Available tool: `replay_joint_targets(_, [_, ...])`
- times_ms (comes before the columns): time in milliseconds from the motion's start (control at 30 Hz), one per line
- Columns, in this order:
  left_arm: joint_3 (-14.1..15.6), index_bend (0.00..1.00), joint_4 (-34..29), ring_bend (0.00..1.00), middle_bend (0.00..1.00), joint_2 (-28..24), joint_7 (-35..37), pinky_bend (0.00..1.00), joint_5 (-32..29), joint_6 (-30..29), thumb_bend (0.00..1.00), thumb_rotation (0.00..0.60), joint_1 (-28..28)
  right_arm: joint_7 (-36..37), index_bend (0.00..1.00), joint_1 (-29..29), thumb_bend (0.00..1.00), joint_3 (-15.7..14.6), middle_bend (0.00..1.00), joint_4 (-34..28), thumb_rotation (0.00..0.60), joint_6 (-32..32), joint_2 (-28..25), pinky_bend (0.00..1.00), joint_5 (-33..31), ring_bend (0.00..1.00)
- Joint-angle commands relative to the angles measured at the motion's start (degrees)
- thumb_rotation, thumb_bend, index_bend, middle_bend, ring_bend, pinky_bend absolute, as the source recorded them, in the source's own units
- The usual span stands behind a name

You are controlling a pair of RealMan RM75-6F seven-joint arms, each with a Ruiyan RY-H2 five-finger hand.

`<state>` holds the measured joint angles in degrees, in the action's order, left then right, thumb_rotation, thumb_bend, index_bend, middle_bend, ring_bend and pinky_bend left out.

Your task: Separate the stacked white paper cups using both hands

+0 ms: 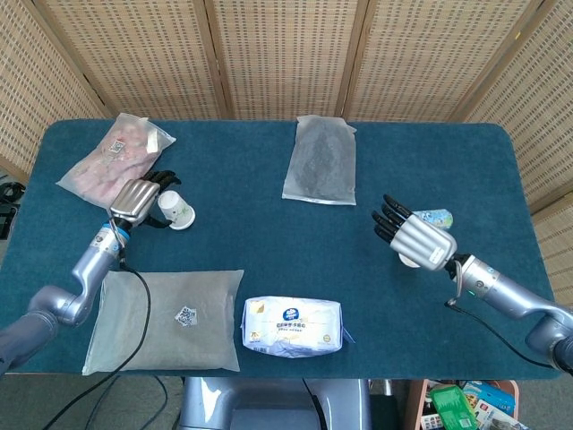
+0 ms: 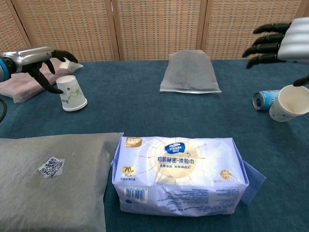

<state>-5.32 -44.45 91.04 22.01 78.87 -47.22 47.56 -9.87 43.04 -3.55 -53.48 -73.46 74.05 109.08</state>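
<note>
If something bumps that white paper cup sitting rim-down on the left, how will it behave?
The white paper cup standing upside down on the blue tablecloth probably slides or tips easily: it looks empty, thin-walled and light. Once on its side, its tapered body would likely roll in a curve.

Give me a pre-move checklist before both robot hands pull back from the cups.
1. Cups separated: ok. Left cup and right cup sit far apart.
2. Left cup stable: ok, upside down on the table.
3. Right cup stable: not ok, it lies tilted against the can.
4. Left robot hand released: ok, fingers spread beside the cup.
5. Right robot hand released: ok, open above its cup.
6. Retreat paths: cannot tell for the left, since the pink packet lies close behind it.
</note>
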Motion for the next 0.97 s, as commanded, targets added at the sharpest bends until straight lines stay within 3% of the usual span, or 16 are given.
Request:
replay_joint_targets(33, [-0.9, 0.0, -4.9, 0.0, 0.0, -2.9, 1.3, 0.09, -1.1, -1.1, 0.2, 0.6, -1.7, -1.7, 0.17, -1.6, 0.0, 3.0, 0.17, -4.2, 0.6, -3.0, -1.7, 0.07, -3.2, 0.14])
replay_joint_targets(267, [-2.1, 0.0, -15.0, 0.0, 0.0, -9.5, -1.5, 0.03, -3.0, -6.5, 0.2, 0.6, -6.3, -0.3, 0.17, -5.8, 0.0, 5.9, 0.17, -12.5, 0.6, -8.1, -5.0, 0.07, -8.3, 0.13])
replay_joint_targets(433, [-1.9, 0.0, -25.3, 0.0, 0.0, -16.6, -5.6, 0.0, -5.9, -13.1, 0.2, 0.6, -13.1, 3.0, 0.17, -13.8, 0.0, 6.9, 0.14, -21.6, 0.6, -15.1, -7.1, 0.01, -14.3, 0.08])
replay_joint_targets(600, [-1.1, 0.0, -35.0, 0.0, 0.0, -22.5, -8.4, 0.0, -8.6, -21.3, 0.2, 0.6, -21.2, 6.4, 0.13, -23.1, 0.0, 5.1, 0.04, -29.8, 0.6, -19.9, -8.1, 0.0, -20.1, 0.0])
replay_joint_targets(800, [1.2, 0.0, -41.8, 0.0, 0.0, -25.7, -12.8, 0.0, -8.1, -30.8, 0.2, 0.6, -29.2, 7.8, 0.02, -30.5, 0.0, 1.8, 0.0, -31.9, 0.6, -20.6, -7.0, 0.0, -23.5, 0.0])
replay_joint_targets(967, [2.6, 0.0, -45.2, 0.0, 0.0, -26.9, -16.6, 0.0, -6.8, -33.2, 0.2, 0.6, -32.0, 7.9, 0.0, -33.6, 0.0, 1.0, 0.0, -33.9, 0.6, -19.9, -6.8, 0.0, -25.2, 0.0])
